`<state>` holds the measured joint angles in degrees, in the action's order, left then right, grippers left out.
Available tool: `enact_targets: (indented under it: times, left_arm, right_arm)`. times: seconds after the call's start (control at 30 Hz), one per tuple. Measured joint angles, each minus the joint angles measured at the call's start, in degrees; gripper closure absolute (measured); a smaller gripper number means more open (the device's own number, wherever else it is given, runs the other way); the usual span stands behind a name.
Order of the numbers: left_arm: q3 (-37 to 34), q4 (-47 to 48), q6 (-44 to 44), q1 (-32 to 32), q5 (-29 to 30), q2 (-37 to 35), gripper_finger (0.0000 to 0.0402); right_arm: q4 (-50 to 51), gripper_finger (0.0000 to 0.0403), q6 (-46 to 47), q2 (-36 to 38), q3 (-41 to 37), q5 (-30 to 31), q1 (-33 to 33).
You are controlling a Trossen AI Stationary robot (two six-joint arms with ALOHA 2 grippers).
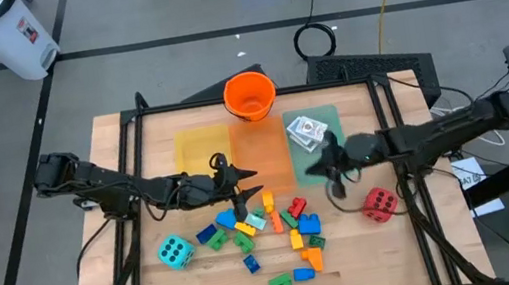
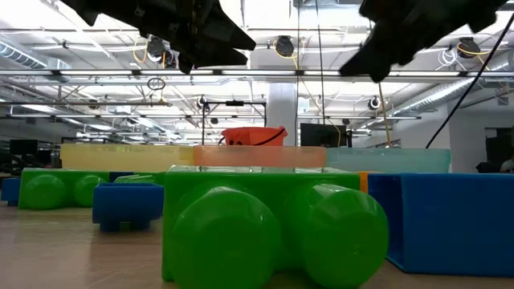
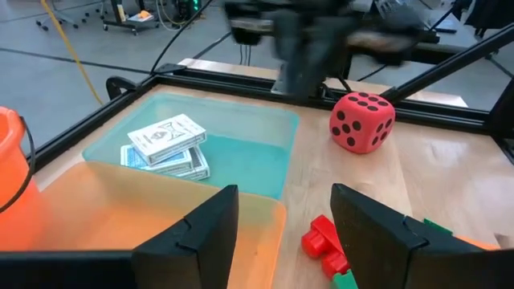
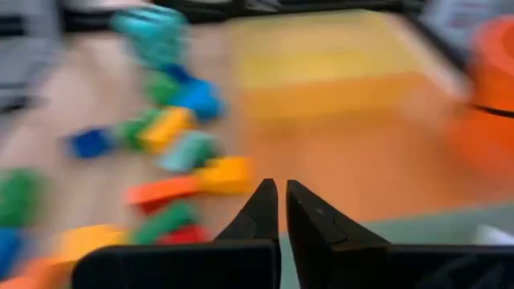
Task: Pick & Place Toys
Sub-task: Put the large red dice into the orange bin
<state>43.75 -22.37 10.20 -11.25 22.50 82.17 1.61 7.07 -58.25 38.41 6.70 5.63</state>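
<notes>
Left end effector (image 1: 244, 176), seen from the high view, is positioned over the flat orange translucent tray (image 1: 261, 152), near the edge that faces the scattered small multicoloured plastic building bricks (image 1: 272, 226); its fingers stand apart and grasp nothing. Right end effector (image 1: 314, 169) is positioned at the near edge of the flat green translucent tray (image 1: 324, 122), fingers clenched together with nothing between them. Small white card packs (image 1: 307, 132) lie inside the green tray. A flat yellow translucent tray (image 1: 201, 148) lies on the other side of the orange tray, and a round orange plastic bucket (image 1: 250, 96) stands behind the trays. The large red foam die (image 1: 379, 204) rests on the wooden surface (image 1: 392, 253) near the right arm; the large teal foam die (image 1: 175, 251) rests at the opposite end of the brick scatter.

Low view: a large green brick (image 2: 269, 233) fills the foreground, with a blue brick (image 2: 450, 221) just beside it. Both arms show as dark shapes overhead.

Left wrist view: the two dark fingers (image 3: 205, 233) are spread over the orange tray's edge, empty. Beyond them the card packs lie stacked in the green tray, a red brick (image 3: 325, 241) lies on the surface, and the red die stands farther off beside the other arm.

Right wrist view: the fingers (image 4: 261, 210) are pressed together, empty, above the tray edge, with the bricks blurred beyond.
</notes>
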Motion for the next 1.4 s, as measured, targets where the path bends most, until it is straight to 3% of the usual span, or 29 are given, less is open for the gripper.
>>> enact_targets:
  times: [0.23,0.4,0.67,0.87,1.13,1.4]
  left_arm:
    - [0.0,-2.46,-2.71,0.14,0.04,0.0,0.0182]
    - [0.0,-5.56,-2.14,0.35,0.04,0.0,0.0172]
    - [0.0,-7.54,1.86,0.35,0.0,0.0,0.0185]
    - [0.0,-8.63,6.91,0.29,-1.11,-0.63,0.0202]
    - [0.04,-12.06,3.08,0.2,-9.1,-5.14,0.0227]
    - [0.0,-6.15,4.6,0.24,-9.57,-3.51,0.0245]
  right_arm:
    - [-0.42,0.0402,1.26,2.48,-2.1,-0.92,11.77]
    - [-0.75,0.0401,1.27,2.49,-3.37,-0.77,16.13]
    - [-10.01,0.0401,0.77,2.49,-8.71,-0.79,17.77]
    - [-9.34,0.0399,0.87,4.53,-9.33,-0.99,17.85]
    - [-7.06,0.0399,1.02,9.68,-9.33,-0.85,20.48]
    - [-7.49,0.0399,0.82,10.05,-9.77,-0.75,20.73]
